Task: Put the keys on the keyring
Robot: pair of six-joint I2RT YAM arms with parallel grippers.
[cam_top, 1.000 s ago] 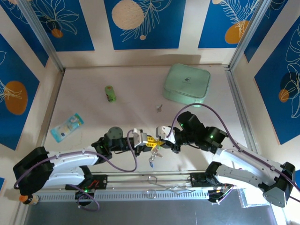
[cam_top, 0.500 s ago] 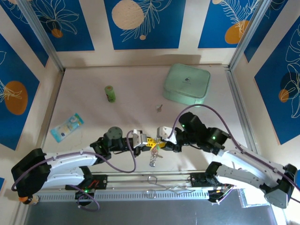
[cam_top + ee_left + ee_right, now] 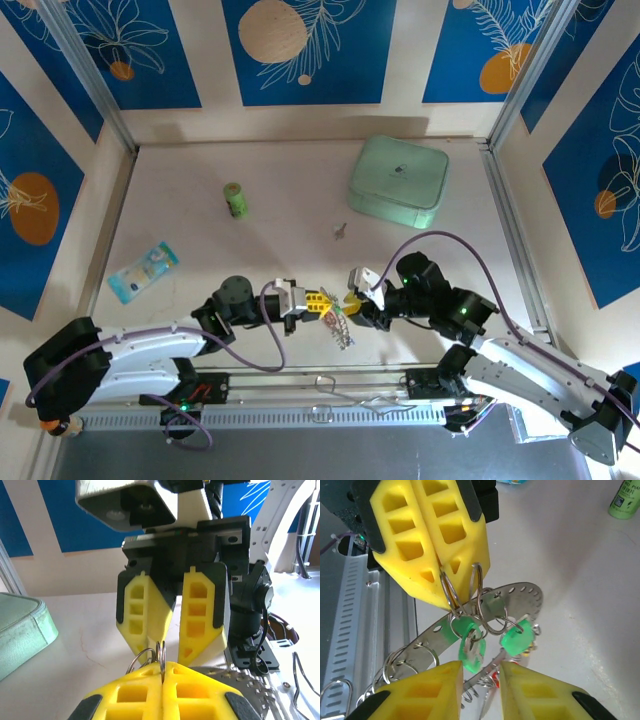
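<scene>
Precariously, the left gripper pinches only thin wire loops while the right gripper stands half-open, so the dangling keyring and green-tagged keys could slip free

Green-tagged keys, silvery keyring (hole-dotted), mint-green box, blue leaf-print walls

Top camera is looking down from above and behind my arm bases, covering the whole bench. Left wrist camera is riding right behind my left pincer, facing my right pincer at very close range. Right wrist camera is looking back the opposite way, angled down. Only my left pincer is holding the keyring between them.
</scene>
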